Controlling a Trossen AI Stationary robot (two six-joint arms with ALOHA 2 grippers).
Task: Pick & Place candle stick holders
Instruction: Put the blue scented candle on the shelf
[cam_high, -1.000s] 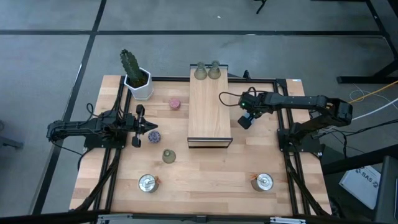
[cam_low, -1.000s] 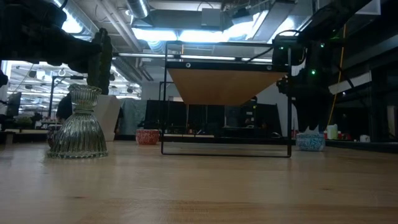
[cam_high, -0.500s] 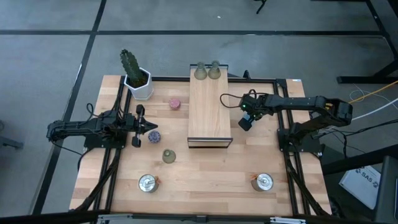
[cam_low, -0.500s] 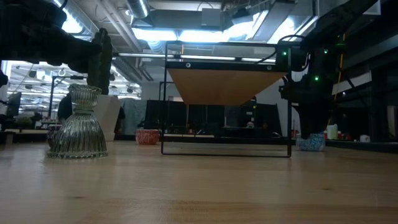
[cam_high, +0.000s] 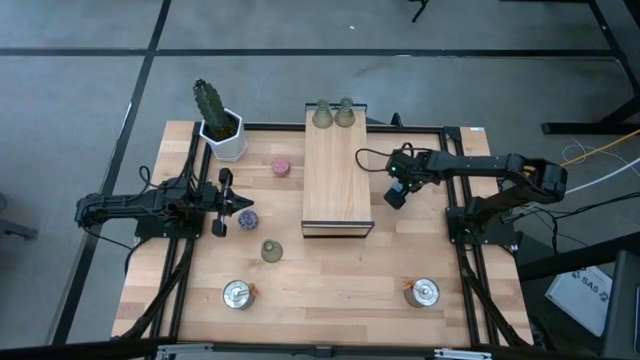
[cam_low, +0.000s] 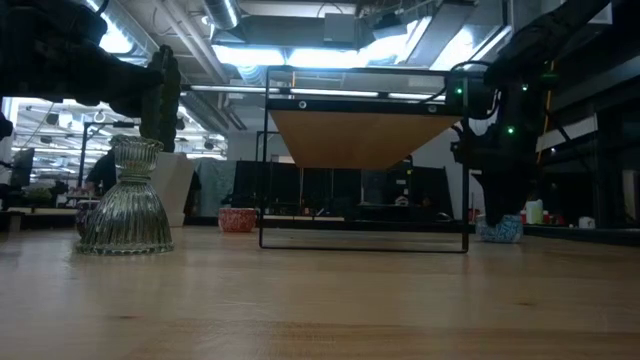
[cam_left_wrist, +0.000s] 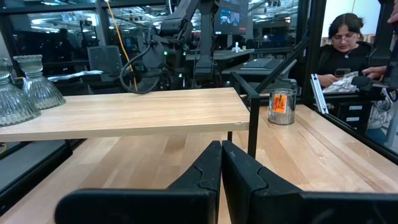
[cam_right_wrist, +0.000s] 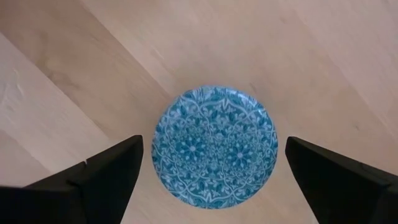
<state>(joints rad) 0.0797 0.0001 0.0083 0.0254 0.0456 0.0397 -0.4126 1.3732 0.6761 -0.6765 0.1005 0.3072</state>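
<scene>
A blue patterned holder (cam_right_wrist: 214, 146) sits on the table, right of the wooden board (cam_high: 337, 180). My right gripper (cam_high: 396, 192) hangs open just above it, pointing down. Its fingers (cam_right_wrist: 93, 180) stand on either side of the holder without touching. My left gripper (cam_high: 247, 203) is shut and level at the table's left, close to the purple holder (cam_high: 248, 217). Two green holders (cam_high: 333, 114) stand on the board's far end, and a third (cam_high: 270, 251) stands on the table. The pink holder (cam_high: 282, 166) and two silver ones (cam_high: 238, 294) (cam_high: 423, 292) also rest on the table.
A cactus in a white pot (cam_high: 218, 125) stands at the far left corner. The board is raised on a black frame (cam_low: 365, 235). A black rail frame (cam_high: 462, 215) edges the table. A person (cam_left_wrist: 348, 50) sits beyond the table's right side.
My right gripper has come down a little toward the blue holder, staying open.
</scene>
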